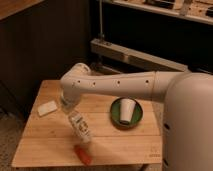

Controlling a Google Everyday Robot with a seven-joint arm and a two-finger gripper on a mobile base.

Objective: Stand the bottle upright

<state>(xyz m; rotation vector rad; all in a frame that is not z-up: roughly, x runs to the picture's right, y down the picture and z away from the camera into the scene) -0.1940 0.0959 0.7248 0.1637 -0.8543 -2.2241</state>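
Observation:
The bottle (81, 128) is a small clear one with a white label. It hangs tilted, top end up-left and lower end down-right, just over the wooden table (125, 142). My gripper (73, 115) reaches down from the white arm's wrist at the table's left-middle and is opening around the bottle's upper end. The bottle's lower end is just above an orange-red carrot-shaped object (83, 154) lying near the table's front edge. I cannot make out the cap.
A white paper cup (126, 110) lies on its side in a green bowl (140, 118) at the table's right. A flat white piece (47, 107) lies at the left edge. A grey metal frame (130, 56) and dark shelving stand behind the table.

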